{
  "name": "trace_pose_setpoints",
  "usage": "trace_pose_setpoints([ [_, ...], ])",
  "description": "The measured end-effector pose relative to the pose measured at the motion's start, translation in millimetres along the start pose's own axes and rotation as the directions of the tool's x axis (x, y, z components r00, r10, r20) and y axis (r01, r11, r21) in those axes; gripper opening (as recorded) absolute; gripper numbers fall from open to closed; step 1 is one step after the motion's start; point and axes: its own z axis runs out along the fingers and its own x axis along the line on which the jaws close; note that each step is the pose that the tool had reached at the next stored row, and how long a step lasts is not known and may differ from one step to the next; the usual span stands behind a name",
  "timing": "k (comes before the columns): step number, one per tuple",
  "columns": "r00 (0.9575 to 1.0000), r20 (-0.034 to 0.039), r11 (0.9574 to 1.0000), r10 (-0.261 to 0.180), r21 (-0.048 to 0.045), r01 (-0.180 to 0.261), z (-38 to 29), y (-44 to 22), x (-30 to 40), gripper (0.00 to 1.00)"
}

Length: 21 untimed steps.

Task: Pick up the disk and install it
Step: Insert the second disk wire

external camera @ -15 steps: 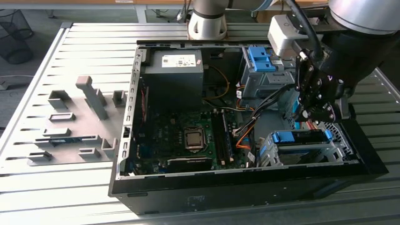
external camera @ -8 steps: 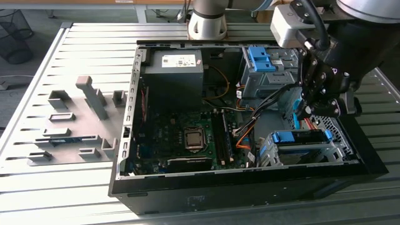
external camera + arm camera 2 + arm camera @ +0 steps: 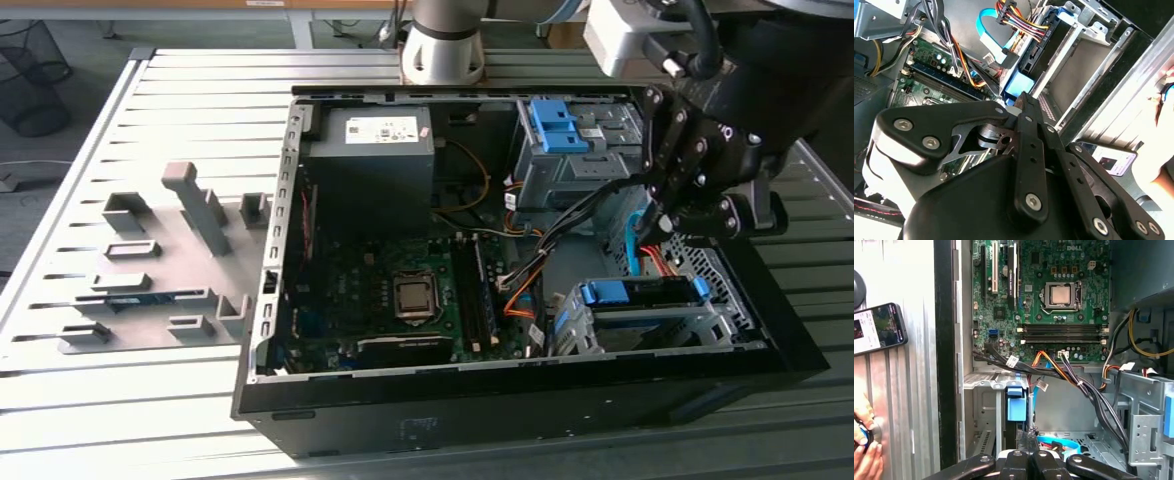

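The black gripper's [image 3: 663,230] fingertips are hard to make out in the exterior view, where its bulky body and a bundle of cables mask them. In both wrist views the linkage narrows to a point with the fingers drawn tight together [image 3: 1027,437], and whether they pinch anything cannot be told. The flat silver hard drive with the bright blue plastic rail frame [image 3: 643,293] sits in the grey metal drive cage [image 3: 581,325] at the case corner on the exterior view's right. Most of its metal body and label is hidden by the cage walls, so mainly the blue frame [image 3: 1016,407] shows, with the gripper tip [image 3: 1021,100] clear of it. The open black computer case [image 3: 534,405] lies on a slatted grey metal table [image 3: 174,100] beside a plate of grey fixture blocks [image 3: 160,260]. A dark wire wastebasket [image 3: 34,75] stands on the floor behind. A smartphone [image 3: 879,327] lies on the table beside the case, and a person's hand [image 3: 866,460] is cut off at the frame edge.
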Motion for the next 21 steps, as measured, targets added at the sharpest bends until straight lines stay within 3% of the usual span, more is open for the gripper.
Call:
trace_pose_setpoints([
  [5,1.0,-0.0001,1.0,0.0,-0.0001,0.0,-1.6,-0.3,-3.8,0.11],
  [15,1.0,-0.001,1.0,0.0,-0.0009,0.0,5.4,-10.6,-30.6,0.11],
  [21,1.0,-0.0013,1.0,0.0,-0.0009,0.0,5.5,-10.6,-32.3,0.11],
])
